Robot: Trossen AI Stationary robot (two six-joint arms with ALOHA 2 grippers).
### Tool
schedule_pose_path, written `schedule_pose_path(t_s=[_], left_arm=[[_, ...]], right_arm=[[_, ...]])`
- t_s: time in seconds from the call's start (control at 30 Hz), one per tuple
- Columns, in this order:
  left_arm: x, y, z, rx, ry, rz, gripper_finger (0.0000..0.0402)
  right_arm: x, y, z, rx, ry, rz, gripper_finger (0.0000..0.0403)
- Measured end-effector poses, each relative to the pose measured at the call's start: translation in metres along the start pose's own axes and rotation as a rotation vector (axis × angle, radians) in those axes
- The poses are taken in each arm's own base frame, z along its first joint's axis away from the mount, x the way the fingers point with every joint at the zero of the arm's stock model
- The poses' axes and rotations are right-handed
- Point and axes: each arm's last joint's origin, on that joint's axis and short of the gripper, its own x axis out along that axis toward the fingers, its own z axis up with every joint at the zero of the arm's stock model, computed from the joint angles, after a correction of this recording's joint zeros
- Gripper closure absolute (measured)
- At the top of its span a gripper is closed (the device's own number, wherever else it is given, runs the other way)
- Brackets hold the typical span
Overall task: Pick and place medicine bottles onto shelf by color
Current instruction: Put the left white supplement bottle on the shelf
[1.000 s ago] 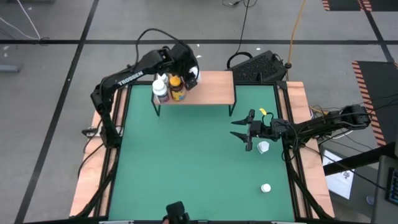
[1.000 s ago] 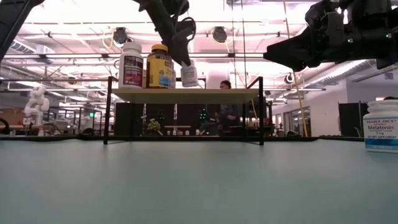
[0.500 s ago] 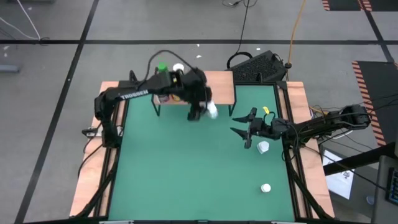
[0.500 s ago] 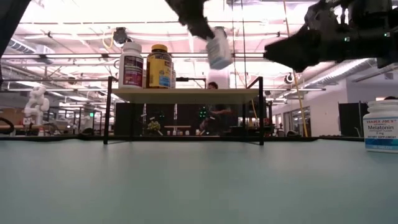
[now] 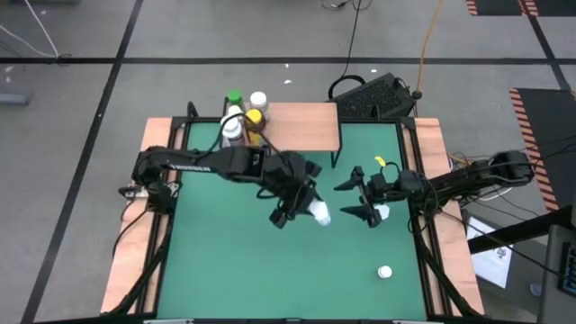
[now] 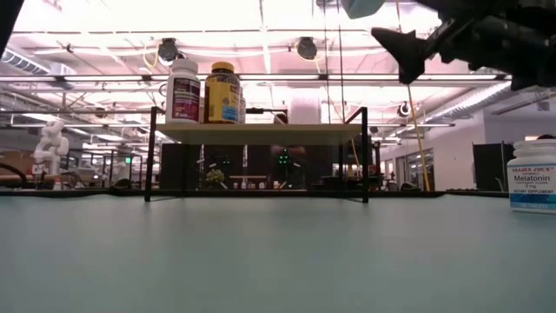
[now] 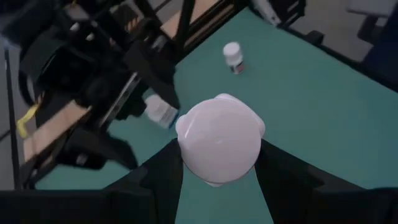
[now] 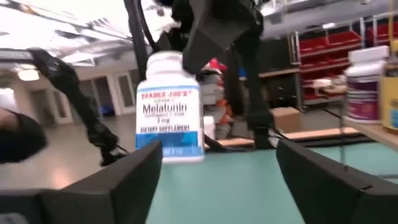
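Observation:
My left gripper (image 5: 306, 205) hangs over the middle of the table, shut on a white Melatonin bottle (image 5: 318, 213) with a blue-edged label (image 8: 169, 112). My right gripper (image 5: 351, 201) is open and level in the air just right of that bottle, fingers facing it without touching. The shelf (image 5: 301, 126) stands at the far edge. On its left end stand a white bottle (image 5: 232, 133) and an amber, yellow-capped one (image 5: 255, 120). A green cap (image 5: 234, 97) and a white cap (image 5: 258, 99) show beyond them. My left gripper pinches the white bottle between its two fingers at the cap end (image 7: 185, 142); the round white top fills the gap in the left wrist view. The fingers come from above, slanting down. The bottle is lifted clear and is held clearly tilted between them.
Another Melatonin bottle (image 5: 382, 214) stands on the green mat under my right gripper, also seen from my left wrist (image 7: 160, 112). A small white-capped bottle (image 5: 385, 271) stands near the right near corner. Black frame posts line the mat's edges; the mat's left half is free.
My left gripper has lifted the white bottle off the shelf's left part and carried it up, then toward the near-right, to the table's middle beside my right gripper. It has stayed shut on the bottle. My right gripper has rolled a little at the wrist and stayed open.

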Motion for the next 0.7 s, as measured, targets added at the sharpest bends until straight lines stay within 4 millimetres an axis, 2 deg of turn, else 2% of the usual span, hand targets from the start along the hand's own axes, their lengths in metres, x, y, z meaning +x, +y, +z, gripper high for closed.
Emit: schedule_pose_path(t_s=[0.1, 0.27, 0.43, 0.6, 0.7], left_arm=[[0.001, -0.003, 0.004, 0.016, -0.016, 0.000, 0.0215], [0.001, -0.002, 0.003, 0.013, -0.006, 0.014, 0.0215], [0.000, 0.002, 0.000, -0.011, 0.008, 0.031, 0.0215], [-0.001, 0.004, -0.004, -0.035, 0.031, 0.038, 0.0215], [-0.001, 0.005, -0.005, -0.040, 0.041, 0.040, 0.0215]], right_arm=[[0.003, 0.005, -0.002, 0.009, -0.010, 0.036, 0.0058], [0.024, 0.009, -0.001, 0.005, 0.006, 0.053, 0.0035], [0.041, 0.011, -0.003, -0.038, 0.039, 0.063, 0.0030], [0.043, 0.010, -0.006, -0.075, 0.044, 0.051, 0.0031], [0.043, 0.009, -0.005, -0.087, 0.035, 0.033, 0.0044]])
